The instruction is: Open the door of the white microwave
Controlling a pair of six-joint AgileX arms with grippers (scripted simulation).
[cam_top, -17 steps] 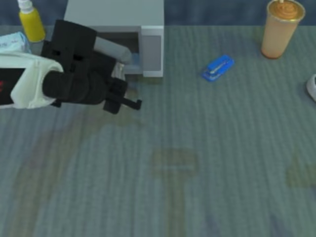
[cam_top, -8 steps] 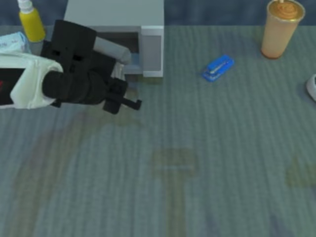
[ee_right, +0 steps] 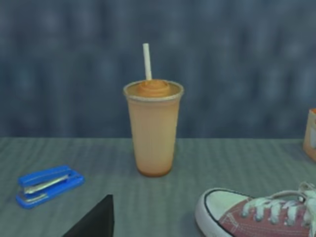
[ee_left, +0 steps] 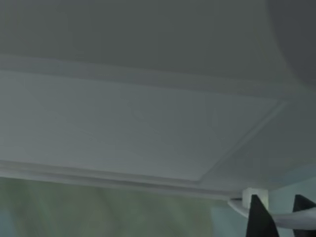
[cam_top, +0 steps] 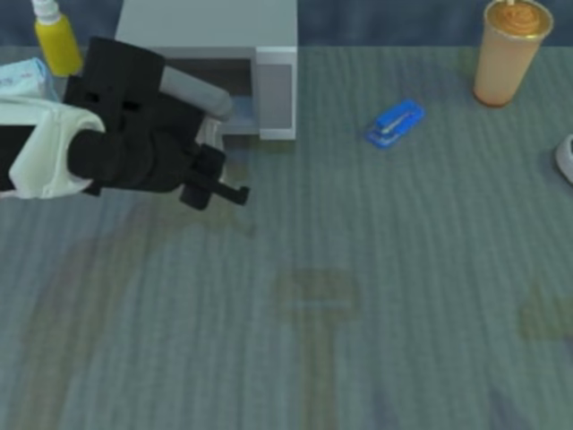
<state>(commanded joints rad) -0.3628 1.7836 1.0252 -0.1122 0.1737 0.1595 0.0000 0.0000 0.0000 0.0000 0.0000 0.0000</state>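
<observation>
Shifted slightly leftward, left pincer (cam_top: pixel 218 190) at the far-left of the desk (cam_top: pixel 358 313), fingers closed on the door (cam_top: pixel 199 92) handle of the white microwave (cam_top: pixel 215 36), door ajar, swinging out leftward; right arm outside the top view.

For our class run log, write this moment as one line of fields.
task: open door of white microwave | door: partly open | left pincer: at the door's handle | right arm: parked, out of top view

No readable text, brand, number or sign is showing anywhere in these views. A red marking on the left arm is staying too small to read.
</observation>
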